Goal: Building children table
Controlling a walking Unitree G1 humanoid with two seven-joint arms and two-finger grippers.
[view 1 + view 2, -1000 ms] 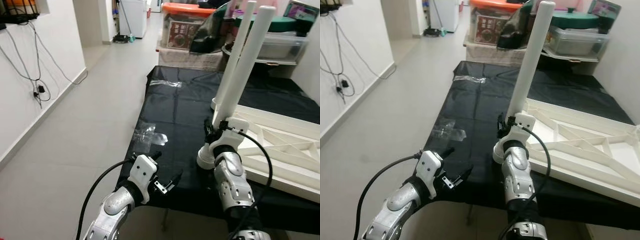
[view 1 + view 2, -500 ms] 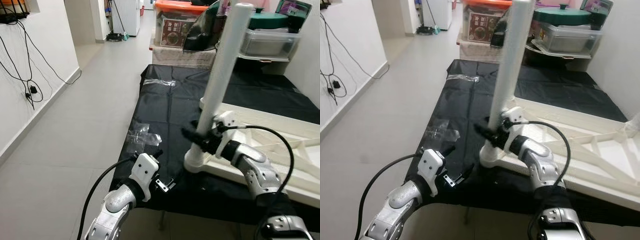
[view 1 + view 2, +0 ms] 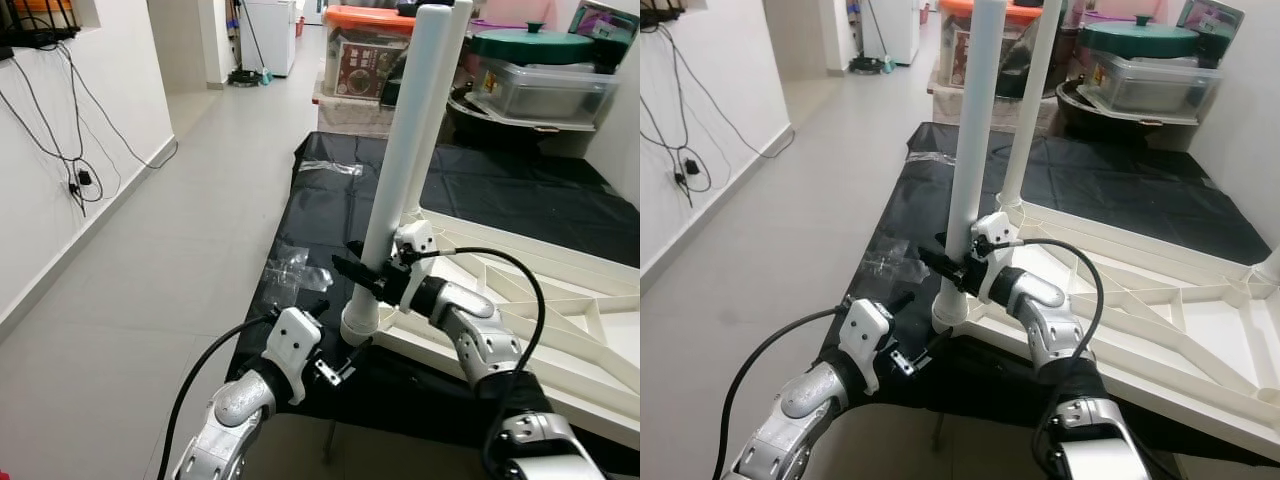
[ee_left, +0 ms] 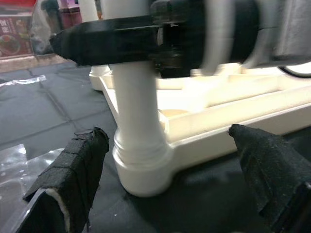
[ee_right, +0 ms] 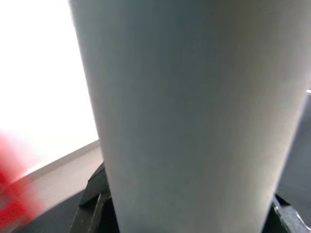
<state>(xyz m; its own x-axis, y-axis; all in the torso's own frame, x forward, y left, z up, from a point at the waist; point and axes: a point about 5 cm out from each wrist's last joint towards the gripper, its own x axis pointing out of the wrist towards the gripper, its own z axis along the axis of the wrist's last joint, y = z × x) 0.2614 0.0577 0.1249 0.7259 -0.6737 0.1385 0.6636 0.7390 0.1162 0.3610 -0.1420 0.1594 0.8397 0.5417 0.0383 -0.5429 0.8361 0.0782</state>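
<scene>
A white children's table top (image 3: 560, 322) lies upside down on a black-covered table (image 3: 330, 210). Its near leg (image 3: 400, 170) stands upright at the corner, ending in a round base (image 3: 360, 322). My right gripper (image 3: 352, 272) is shut around this leg just above the base; the right wrist view has the leg (image 5: 194, 116) pressed close. A second leg (image 3: 1030, 110) stands behind it. My left gripper (image 3: 335, 340) hovers open at the table's front edge, just short of the base (image 4: 141, 165), its fingers (image 4: 73, 179) spread wide.
Crumpled clear plastic (image 3: 290, 268) lies on the black cloth left of the leg. Storage boxes (image 3: 375, 50) and a green-lidded tub (image 3: 535, 45) stand behind the table. The floor (image 3: 170, 260) runs along the left, where cables (image 3: 75, 180) hang on the wall.
The camera has shifted. My right forearm has swung out to the right and now reaches across, its gripper still on the near leg. The left gripper has stayed open near the table's edge.
</scene>
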